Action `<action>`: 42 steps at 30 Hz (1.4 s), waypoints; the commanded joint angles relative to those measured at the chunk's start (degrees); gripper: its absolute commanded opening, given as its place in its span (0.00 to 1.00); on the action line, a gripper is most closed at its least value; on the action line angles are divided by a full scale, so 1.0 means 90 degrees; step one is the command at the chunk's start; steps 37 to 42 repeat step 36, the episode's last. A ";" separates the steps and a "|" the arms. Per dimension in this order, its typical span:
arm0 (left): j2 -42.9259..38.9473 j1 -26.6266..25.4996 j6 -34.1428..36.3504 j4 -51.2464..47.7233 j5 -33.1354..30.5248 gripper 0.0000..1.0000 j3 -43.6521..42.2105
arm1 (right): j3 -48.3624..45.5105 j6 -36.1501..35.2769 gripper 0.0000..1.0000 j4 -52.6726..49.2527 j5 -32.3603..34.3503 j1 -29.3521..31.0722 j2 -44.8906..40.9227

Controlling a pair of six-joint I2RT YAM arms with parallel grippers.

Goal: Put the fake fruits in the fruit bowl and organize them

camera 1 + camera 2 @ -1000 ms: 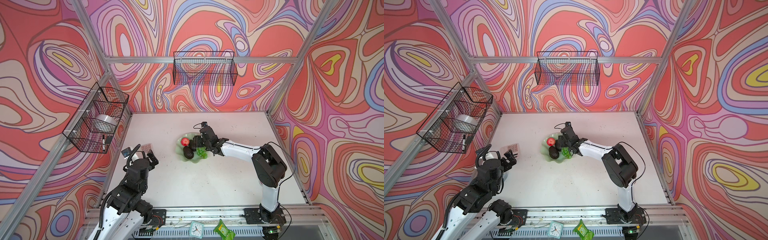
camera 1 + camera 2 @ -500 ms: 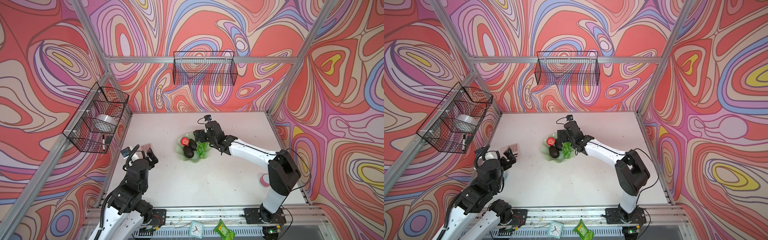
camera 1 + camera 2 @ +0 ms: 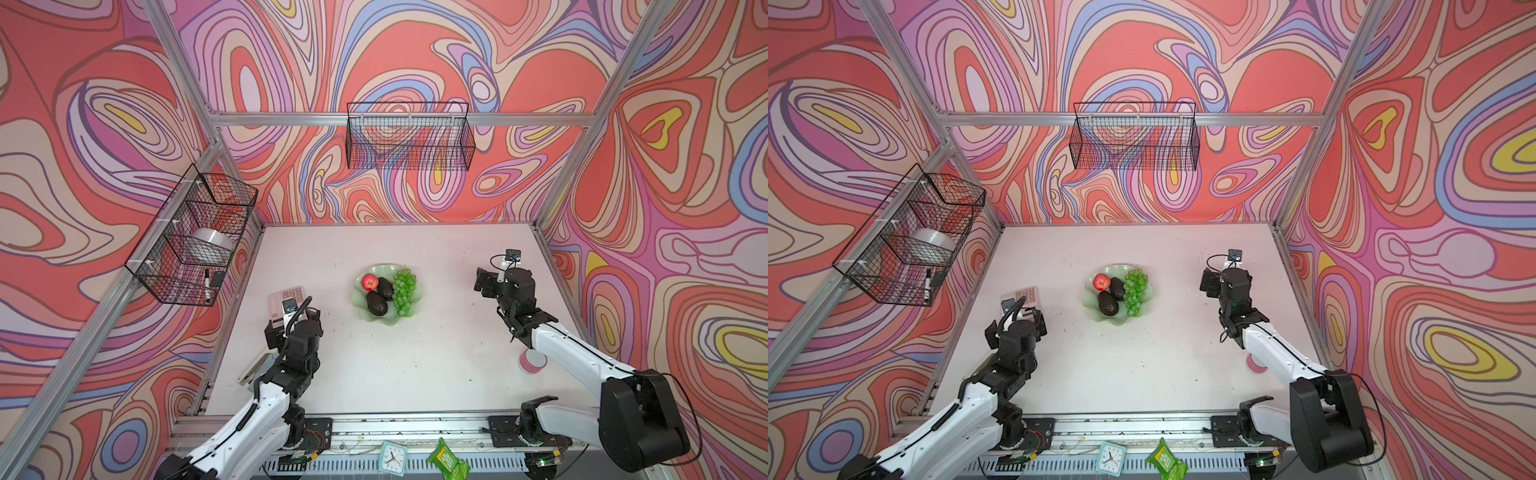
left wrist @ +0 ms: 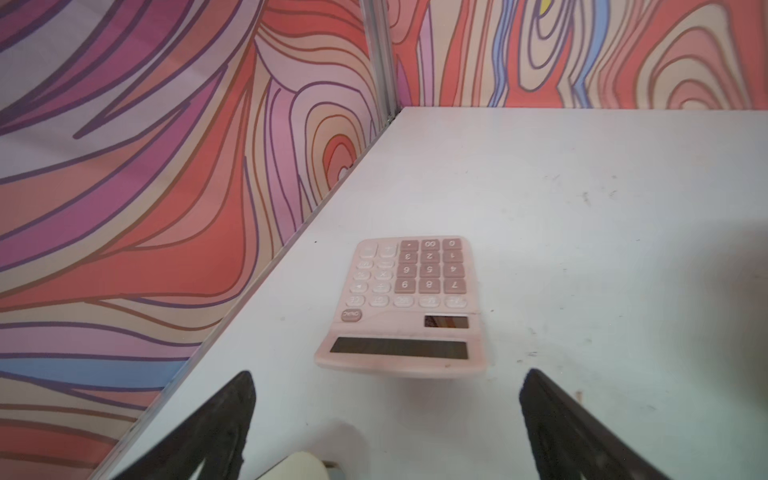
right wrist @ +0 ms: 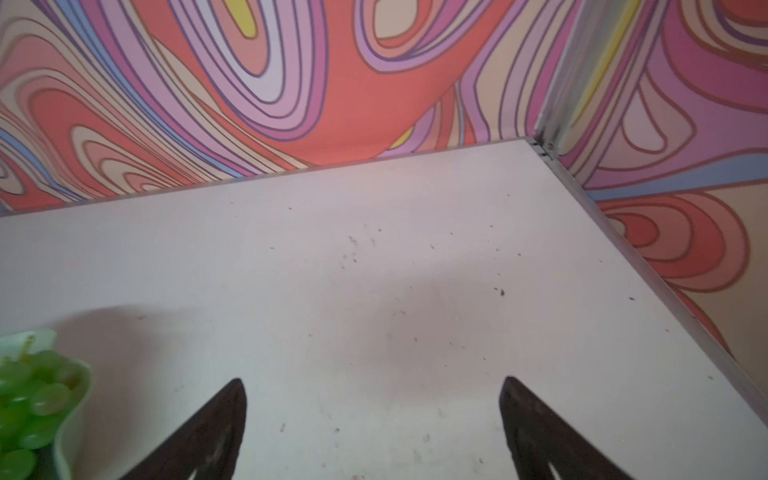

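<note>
On the surface [image 3: 415, 374] the bowl [image 3: 380, 319] lies between my left end effector [image 4: 386, 374] and right end effector [image 5: 372, 379], well apart from both; both are wide and empty. Grapes [image 3: 403, 293], avocados [image 3: 377, 303] and apple [image 3: 369, 282] are all inside. I think only tidying remains: come from above, clear of the rim.

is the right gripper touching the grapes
Apart. In a top view, bare table lies between the right gripper and the grapes; the gripper is open and holds nothing.
</note>
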 commanded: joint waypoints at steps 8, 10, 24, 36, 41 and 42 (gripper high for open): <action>0.1481 0.1345 0.0436 0.2389 0.2426 0.99 -0.0007 | -0.1491 -0.0708 0.98 0.4262 0.0403 -0.0560 0.1456; 0.2137 0.1351 0.0660 0.2907 0.2577 0.98 0.0204 | -0.1475 -0.0743 0.98 0.4666 0.0197 -0.0638 0.1738; 0.4839 0.1471 0.0965 0.5413 0.3096 0.97 0.0656 | -0.1156 -0.0827 0.98 0.5477 0.0076 -0.0850 0.3037; 0.4744 0.1471 0.0863 0.4281 0.3003 1.00 0.1154 | -0.0988 -0.0769 0.98 0.5167 0.0138 -0.0859 0.3051; 0.4744 0.1471 0.0863 0.4281 0.3003 1.00 0.1154 | -0.0988 -0.0769 0.98 0.5167 0.0138 -0.0859 0.3051; 0.4744 0.1471 0.0863 0.4281 0.3003 1.00 0.1154 | -0.0988 -0.0769 0.98 0.5167 0.0138 -0.0859 0.3051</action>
